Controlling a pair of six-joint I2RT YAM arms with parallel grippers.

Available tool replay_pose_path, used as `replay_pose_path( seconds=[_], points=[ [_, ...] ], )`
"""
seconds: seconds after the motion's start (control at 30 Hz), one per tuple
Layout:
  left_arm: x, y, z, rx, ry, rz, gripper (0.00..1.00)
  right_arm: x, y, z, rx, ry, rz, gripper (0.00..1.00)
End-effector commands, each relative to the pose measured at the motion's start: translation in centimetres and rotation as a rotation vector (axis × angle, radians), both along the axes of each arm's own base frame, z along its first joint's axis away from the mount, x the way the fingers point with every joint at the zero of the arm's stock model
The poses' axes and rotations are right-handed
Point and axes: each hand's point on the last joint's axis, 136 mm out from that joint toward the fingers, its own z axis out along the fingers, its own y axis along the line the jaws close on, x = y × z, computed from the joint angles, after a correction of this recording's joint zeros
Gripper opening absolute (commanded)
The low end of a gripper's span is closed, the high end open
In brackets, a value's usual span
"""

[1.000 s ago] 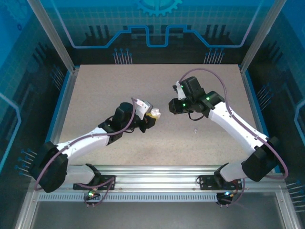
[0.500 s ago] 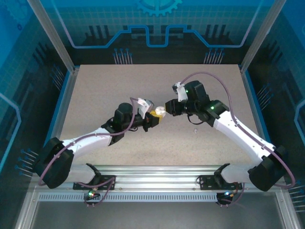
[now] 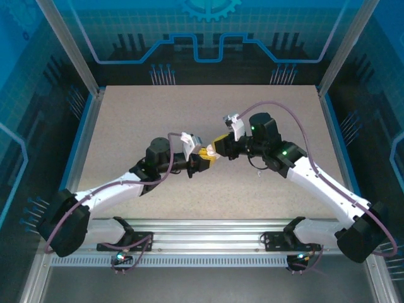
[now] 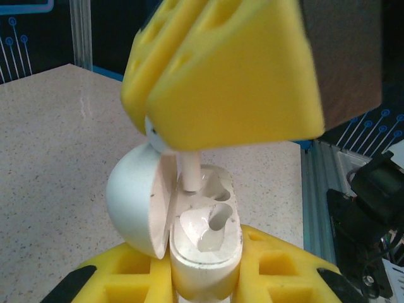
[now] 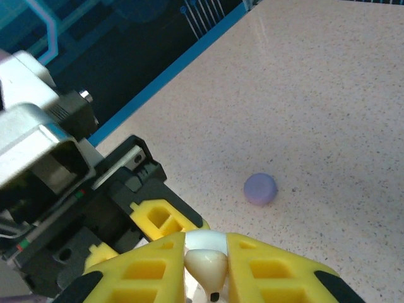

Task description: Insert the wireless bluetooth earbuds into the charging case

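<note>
The left gripper (image 4: pixel 202 281) is closed about the lower body of the white charging case (image 4: pixel 205 243) and holds it upright between its yellow fingers (image 4: pixel 120 278). The lid (image 4: pixel 136 202) is swung open to the left of the fingertips, and both wells face up. Directly above the case, the white earbud (image 4: pixel 188 169) hangs stem down. Its lower end is at the edge of the far well, just beside the lid, but it cannot be told whether it has entered. The right gripper (image 5: pixel 205 271) is closed on the head of this earbud, pinched between its yellow pads. The step in hand is judged to be insertion of the first bud. The next move calls for aligning the stem with the well, lowering it straight until seated, then releasing. Beyond the right fingertips, well apart, a pale purple round piece (image 5: pixel 260 189) lies on the table (image 5: pixel 315 95). No brand, label or writing can be read.
</note>
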Motion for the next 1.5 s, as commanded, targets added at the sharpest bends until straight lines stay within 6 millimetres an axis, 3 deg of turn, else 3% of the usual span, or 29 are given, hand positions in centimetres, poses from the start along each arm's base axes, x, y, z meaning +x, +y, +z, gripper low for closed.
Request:
replay_pose_path(
  seconds=[0.0,0.47,1.47],
  points=[
    [-1.2,-0.1,1.6,-0.001,-0.082,-0.058,0.19,-1.0,0.4,0.9,0.007,-0.077,0.06,0.2],
    [-1.2,0.0,1.7,0.007,-0.092,-0.049,0.18,-2.6,1.1,1.6,0.043,-0.075,0.142,0.2],
    [-1.6,0.2,3.3,-0.013,-0.134,-0.047,0.18,-3.1,1.7,-0.8,-0.003,-0.002,0.176,0.2]
  ],
)
